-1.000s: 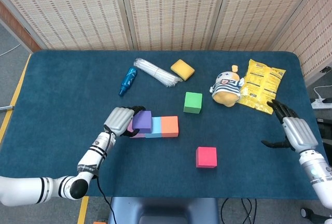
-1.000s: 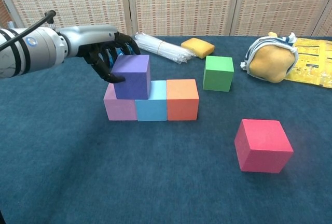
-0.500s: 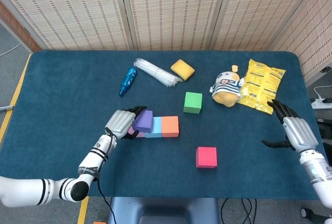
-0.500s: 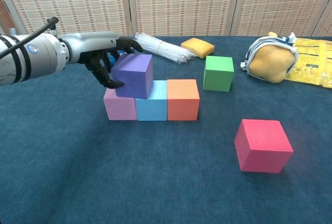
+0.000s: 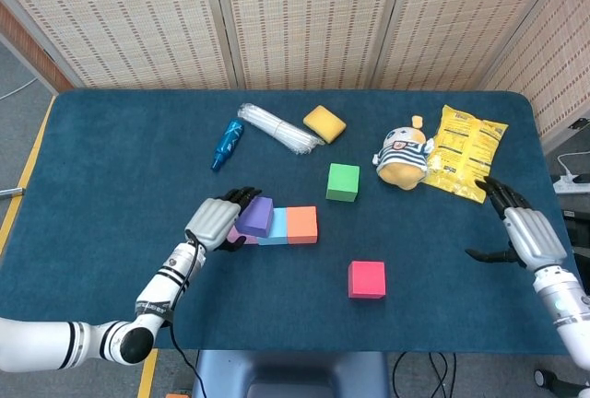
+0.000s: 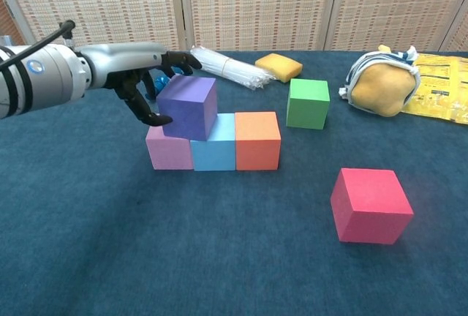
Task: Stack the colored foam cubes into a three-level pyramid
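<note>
One cube up: the purple cube [image 6: 189, 107] sits on the second level, straddling the seam between the pink cube [image 6: 168, 148] and the light blue cube [image 6: 213, 143]; it looks slightly twisted and tilted against the row beneath.
Base row: pink, light blue and orange cube [image 6: 257, 140] stand touching in a line on the blue table [image 6: 146, 257], near its middle.
Change: over the last second the left hand's fingers have loosened from the purple cube, and the cube has turned a little and settled onto the two blocks; the hand has drawn slightly back to the left.
Meaning: I judge the first second-level block as placed, though possibly needing a nudge to square it. One more cube should go across the light blue and orange pair, then one on top.
Left hand: the left hand [image 6: 150, 85] is beside the purple cube's left face, fingers spread; a lower fingertip seems to touch or nearly touch the cube's bottom edge, and I cannot tell which. It grips nothing.
Right hand: the right hand [image 5: 521, 230] hovers near the table's right edge, fingers apart, holding nothing, well apart from the cubes.
Spare cubes: the green cube [image 6: 307, 103] stands behind and to the right of the row; the red cube [image 6: 370, 205] lies nearer the front, right of it.
</note>
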### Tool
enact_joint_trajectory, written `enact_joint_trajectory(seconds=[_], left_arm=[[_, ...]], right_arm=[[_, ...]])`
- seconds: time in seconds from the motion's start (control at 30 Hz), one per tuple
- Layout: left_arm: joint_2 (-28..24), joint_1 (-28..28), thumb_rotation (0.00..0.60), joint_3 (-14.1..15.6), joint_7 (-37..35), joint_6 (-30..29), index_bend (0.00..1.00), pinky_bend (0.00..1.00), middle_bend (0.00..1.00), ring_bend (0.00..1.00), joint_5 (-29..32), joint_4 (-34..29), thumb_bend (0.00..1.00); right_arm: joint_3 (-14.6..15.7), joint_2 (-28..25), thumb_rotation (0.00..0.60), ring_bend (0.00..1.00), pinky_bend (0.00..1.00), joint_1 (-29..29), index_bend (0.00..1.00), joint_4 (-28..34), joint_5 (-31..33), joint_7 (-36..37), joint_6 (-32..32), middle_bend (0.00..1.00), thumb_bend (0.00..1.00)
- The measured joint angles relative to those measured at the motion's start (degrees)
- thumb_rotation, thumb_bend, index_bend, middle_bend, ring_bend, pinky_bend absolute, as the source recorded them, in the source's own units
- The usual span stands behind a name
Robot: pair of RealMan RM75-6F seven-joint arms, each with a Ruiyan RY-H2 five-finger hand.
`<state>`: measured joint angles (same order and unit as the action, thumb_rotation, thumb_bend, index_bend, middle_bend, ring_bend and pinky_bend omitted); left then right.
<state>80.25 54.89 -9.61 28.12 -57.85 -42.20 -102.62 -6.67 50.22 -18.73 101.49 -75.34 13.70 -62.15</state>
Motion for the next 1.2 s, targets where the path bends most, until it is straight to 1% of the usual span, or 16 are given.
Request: enact_joint_trajectory(seconds=[0.17,0.3,0.37,0.43,0.53,0.63,0.7,0.8,0.93,1.2], left_arm=[[-1.69,0.06,0.6,-0.52,-2.06,2.95,0.0,0.21,0.03,0.04,-0.64,0.31,0.35],[-2.37,1.08,0.6,-0.7,-2.55,5.89,0.01,0.2,0.03,0.03,-0.61,1.19,0.35],[-2.32,1.78,0.6,-0.95,-3.02,7.03,0.03,0.2,0.04,0.03,-0.27,1.78,0.35],[-1.96,2.22,0.6,-1.25,-3.51,7.44,0.07,0.2,0.08,0.04,-0.14,2.35,0.35],[-1.07,2.96,0.6,-1.44,-3.58,7.68,0.14,0.2,0.15,0.09,0.02,3.34,0.34],[-0.11,3.47,0.6,-1.48,-3.07,7.05,0.21,0.21,0.23,0.16,0.26,4.16,0.34],[0.55,3.69,0.6,-1.5,-2.65,6.14,0.27,0.22,0.3,0.21,0.25,4.6,0.34],[1.39,3.75,0.6,-1.61,-2.28,4.51,0.34,0.23,0.38,0.27,0.0,4.86,0.34],[1.71,3.81,0.6,-1.83,-1.37,2.98,0.35,0.24,0.4,0.29,0.23,4.17,0.34],[2.79,4.36,0.6,-2.49,1.25,-0.12,0.31,0.25,0.38,0.29,3.53,2.95,0.34]], right_arm=[[0.09,0.03,0.6,0.09,0.21,0.07,0.0,-0.11,-0.36,0.19,0.04,0.1,0.24],[0.0,0.03,0.6,0.09,0.21,0.03,0.0,-0.07,-0.34,0.26,0.1,0.1,0.24],[-0.01,0.0,0.6,0.09,0.21,0.02,0.0,-0.02,-0.34,0.19,0.13,0.1,0.24],[0.0,-0.03,0.6,0.09,0.21,0.03,0.0,0.02,-0.33,0.12,0.15,0.1,0.24],[0.0,-0.01,0.6,0.09,0.21,0.06,0.0,-0.04,-0.2,0.09,0.2,0.1,0.24],[-0.02,0.03,0.6,0.09,0.21,0.12,0.0,-0.23,-0.1,0.19,0.18,0.1,0.24],[-0.03,0.08,0.6,0.09,0.21,0.14,0.0,-0.43,0.0,0.26,0.25,0.1,0.24],[-0.05,0.19,0.6,0.09,0.21,0.13,0.0,-0.84,0.14,0.51,0.41,0.1,0.24],[-0.14,0.33,0.6,0.09,0.21,0.11,0.0,-1.28,0.1,0.94,0.47,0.1,0.24],[-0.09,0.35,0.6,0.09,0.21,0.03,0.0,-1.63,-0.28,1.3,0.74,0.1,0.24]])
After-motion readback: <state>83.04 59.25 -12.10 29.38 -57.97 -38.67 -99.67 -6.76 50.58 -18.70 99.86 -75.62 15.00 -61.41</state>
